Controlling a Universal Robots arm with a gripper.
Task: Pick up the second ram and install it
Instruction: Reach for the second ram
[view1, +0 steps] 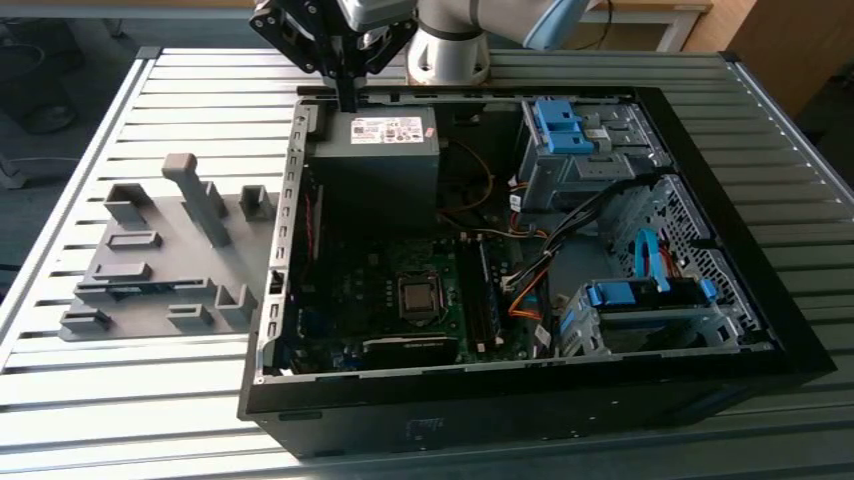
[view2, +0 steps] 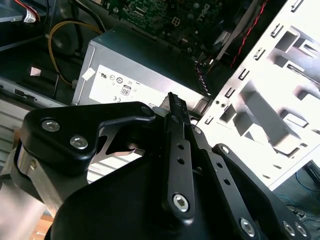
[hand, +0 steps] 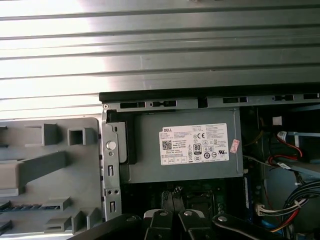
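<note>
An open black computer case is laid on a table of ribbed metal slats. A boxy grey power supply with a pale label, a dark green motherboard and blue plastic clips are seen inside it. The black metal gripper is held just above the case rim beside the power supply, its fingers pressed together into one narrow blade. The second ram, a thin bluish strip, appears to be laid in a slot of the matte grey plastic holder at the exterior view's left, well apart from the gripper.
</note>
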